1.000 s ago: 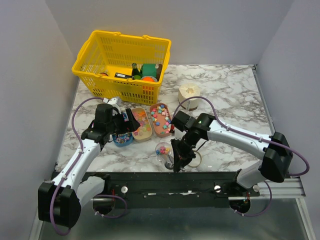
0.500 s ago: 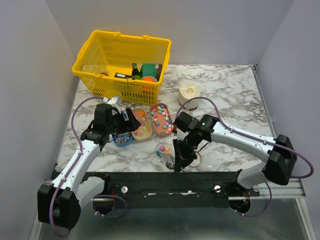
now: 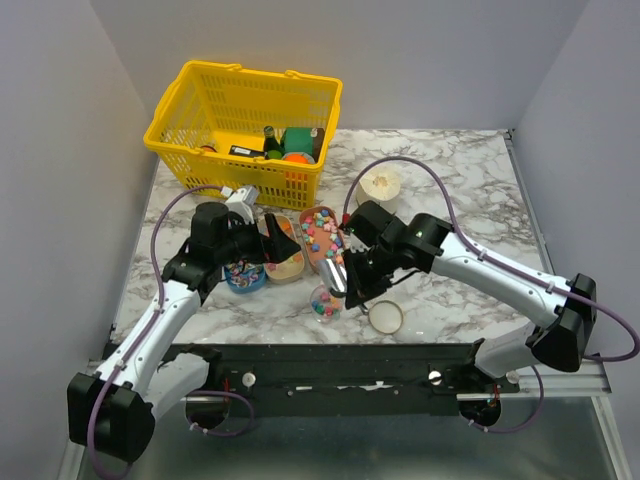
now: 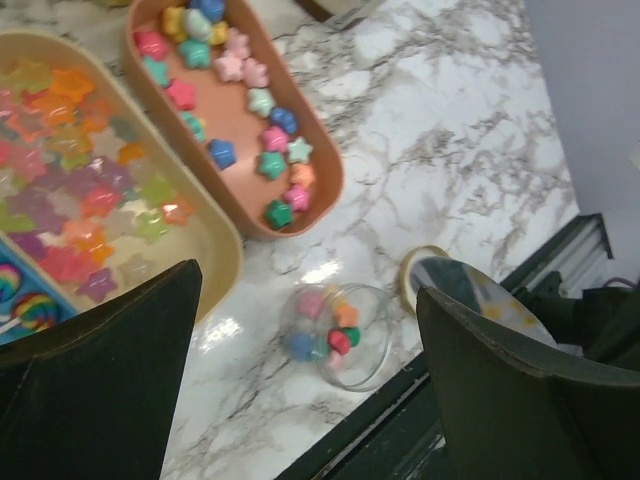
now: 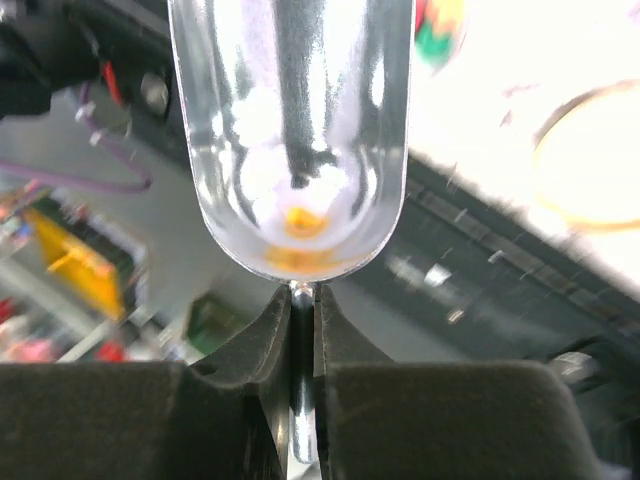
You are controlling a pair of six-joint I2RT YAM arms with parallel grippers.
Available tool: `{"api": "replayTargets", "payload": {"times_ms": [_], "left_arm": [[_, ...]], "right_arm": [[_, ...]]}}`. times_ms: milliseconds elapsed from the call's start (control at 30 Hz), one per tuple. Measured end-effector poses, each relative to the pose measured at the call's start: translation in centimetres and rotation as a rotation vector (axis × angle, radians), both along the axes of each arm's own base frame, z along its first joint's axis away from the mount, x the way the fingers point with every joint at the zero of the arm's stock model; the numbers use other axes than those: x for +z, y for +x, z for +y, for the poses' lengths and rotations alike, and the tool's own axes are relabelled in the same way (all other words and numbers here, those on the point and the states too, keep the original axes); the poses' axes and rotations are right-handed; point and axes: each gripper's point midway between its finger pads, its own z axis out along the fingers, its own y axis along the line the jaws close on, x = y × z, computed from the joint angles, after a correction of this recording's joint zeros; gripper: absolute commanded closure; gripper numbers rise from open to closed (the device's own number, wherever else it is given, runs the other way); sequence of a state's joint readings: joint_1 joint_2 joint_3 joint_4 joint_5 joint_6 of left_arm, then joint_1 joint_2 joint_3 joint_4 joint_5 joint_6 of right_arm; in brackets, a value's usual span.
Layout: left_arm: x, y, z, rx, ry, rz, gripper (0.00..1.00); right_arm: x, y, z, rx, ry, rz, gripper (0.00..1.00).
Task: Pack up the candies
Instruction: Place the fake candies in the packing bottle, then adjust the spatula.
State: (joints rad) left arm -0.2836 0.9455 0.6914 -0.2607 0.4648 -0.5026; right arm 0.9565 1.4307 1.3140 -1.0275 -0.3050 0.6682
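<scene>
Candies, small star-shaped sweets in many colours, lie in a pink oval tray (image 3: 320,238) (image 4: 235,110) and a cream oval tray (image 3: 283,252) (image 4: 100,190). A few more candies sit in a small clear jar (image 3: 323,301) (image 4: 338,335) near the table's front edge. My right gripper (image 3: 352,285) (image 5: 302,300) is shut on the thin handle of a metal scoop (image 3: 335,276) (image 5: 290,130), which hangs between the pink tray and the jar. My left gripper (image 3: 268,243) (image 4: 308,280) is open over the cream tray and holds nothing.
A round lid (image 3: 385,317) (image 4: 460,290) lies right of the jar. A blue tray (image 3: 243,273) with sweets sits left of the cream one. At the back left stands a yellow basket (image 3: 245,130) of goods, and a white round tub (image 3: 380,185) behind the right arm.
My right gripper has carried the scoop from the front edge beside the jar up and back toward the pink tray. The left gripper has shifted right over the cream tray.
</scene>
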Motion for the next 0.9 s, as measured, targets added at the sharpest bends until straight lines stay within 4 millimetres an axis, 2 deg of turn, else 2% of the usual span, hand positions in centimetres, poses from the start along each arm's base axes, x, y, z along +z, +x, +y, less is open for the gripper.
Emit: {"api": "replayTargets", "payload": {"times_ms": [167,267,400,533,700,900], "left_arm": [[3.8,0.1,-2.6,-0.086,-0.067,-0.059,0.01],[4.4,0.4,-3.8,-0.113,-0.079,-0.064,0.01],[3.5,0.5,-4.5,-0.126,-0.078,-0.029,0.01],[3.2,0.6,-4.8,-0.134,-0.076,-0.025,0.02],[2.0,0.4,-5.0,-0.141,-0.067,-0.002,0.04],[0.1,0.7,-5.0,-0.133,-0.04,0.042,0.06]], "right_arm": [[1.7,2.4,0.8,0.053,-0.003,-0.188,0.99],[2.1,3.4,1.4,0.087,-0.02,-0.255,0.99],[1.5,4.7,1.9,0.116,-0.077,-0.326,0.99],[1.0,5.5,1.4,0.118,-0.131,-0.37,0.99],[1.8,6.1,1.3,0.107,-0.136,-0.414,0.99],[3.3,6.0,0.9,0.122,-0.101,-0.454,0.99]]}}
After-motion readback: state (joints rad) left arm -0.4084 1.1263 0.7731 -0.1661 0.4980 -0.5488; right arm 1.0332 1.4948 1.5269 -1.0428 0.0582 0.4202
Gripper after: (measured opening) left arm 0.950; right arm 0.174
